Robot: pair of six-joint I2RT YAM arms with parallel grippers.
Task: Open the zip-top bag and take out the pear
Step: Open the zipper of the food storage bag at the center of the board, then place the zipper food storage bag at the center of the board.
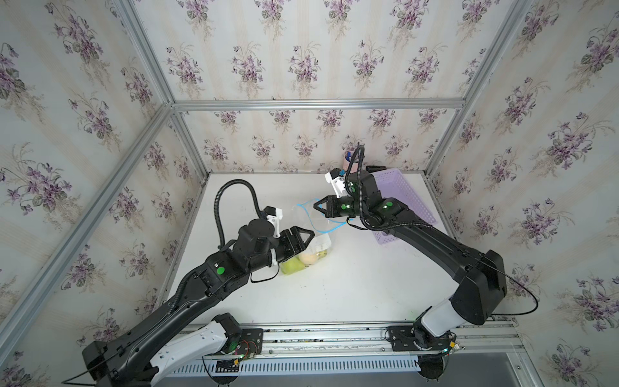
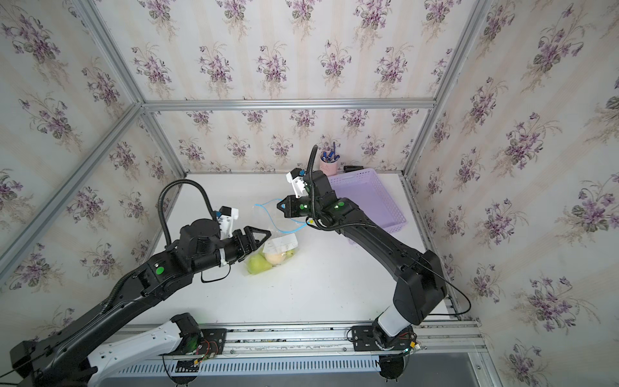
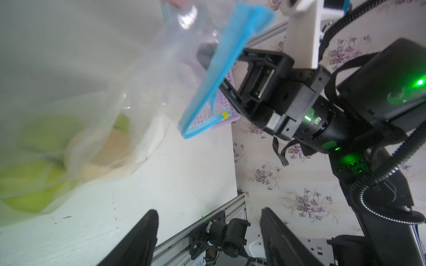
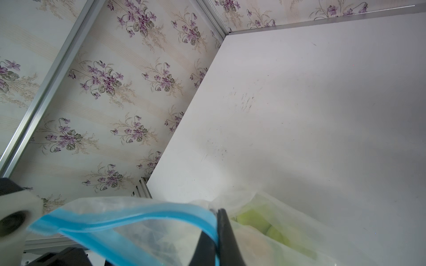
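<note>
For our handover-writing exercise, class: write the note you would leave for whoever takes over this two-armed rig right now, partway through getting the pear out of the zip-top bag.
Right gripper: shut on the light-blue zip strip of the clear crinkly plastic zip-top bag, holding that edge up above the white table.
Left gripper: open, empty, close beside the bag.
Green pear: inside the bag next to a round beige fruit, at the end resting on the table.
Done: zip parted, mouth gaping.
To do: reach in, grip the pear, lift it out.
</note>
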